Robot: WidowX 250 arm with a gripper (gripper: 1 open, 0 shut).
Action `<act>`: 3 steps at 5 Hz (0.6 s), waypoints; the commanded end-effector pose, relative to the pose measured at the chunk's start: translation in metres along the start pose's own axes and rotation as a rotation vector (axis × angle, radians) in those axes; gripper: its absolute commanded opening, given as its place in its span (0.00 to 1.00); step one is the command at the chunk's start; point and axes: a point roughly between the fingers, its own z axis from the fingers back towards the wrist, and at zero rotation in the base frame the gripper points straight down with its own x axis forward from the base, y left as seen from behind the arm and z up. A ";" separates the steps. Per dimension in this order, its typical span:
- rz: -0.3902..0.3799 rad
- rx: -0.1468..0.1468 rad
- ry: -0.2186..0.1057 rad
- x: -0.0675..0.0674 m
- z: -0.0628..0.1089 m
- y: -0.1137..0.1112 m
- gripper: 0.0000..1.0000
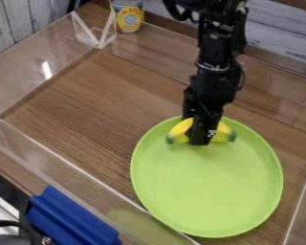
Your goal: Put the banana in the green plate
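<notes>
The small yellow banana (182,129) lies on the top-centre part of the big lime-green plate (209,196), just inside its rim. My black gripper (202,133) comes straight down on the banana's middle, its fingers pressed against both sides of it. The banana's two ends stick out left and right of the fingers, and its middle is hidden behind them. The banana still rests on the plate.
A yellow-labelled can (127,16) stands at the back, next to a clear plastic stand (95,31). Clear acrylic walls (34,72) fence the wooden table on the left and front. A blue object (69,222) lies outside the front-left wall.
</notes>
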 end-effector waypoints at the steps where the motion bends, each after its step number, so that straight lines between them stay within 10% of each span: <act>1: -0.018 0.014 -0.022 0.001 -0.002 -0.002 0.00; 3: -0.022 0.030 -0.054 0.003 -0.002 -0.005 0.00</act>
